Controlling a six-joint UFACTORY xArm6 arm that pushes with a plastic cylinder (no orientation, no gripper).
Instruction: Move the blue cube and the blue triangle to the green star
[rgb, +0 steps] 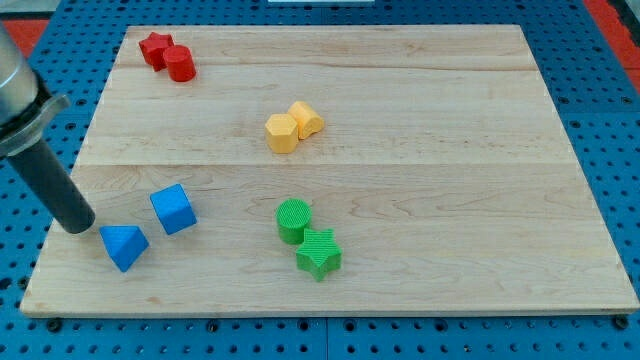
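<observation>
The blue cube (173, 209) sits at the board's lower left. The blue triangle (124, 246) lies just below and to the left of it, a small gap apart. The green star (319, 254) lies at the lower middle, well to the right of both blue blocks. My tip (77, 226) rests on the board near its left edge, just left of and slightly above the blue triangle, close to it; I cannot tell if they touch.
A green cylinder (294, 219) touches the green star's upper left. Two yellow blocks (293, 126) sit together at the middle. Two red blocks (167, 56) sit at the upper left. The wooden board (450, 200) lies on a blue pegboard.
</observation>
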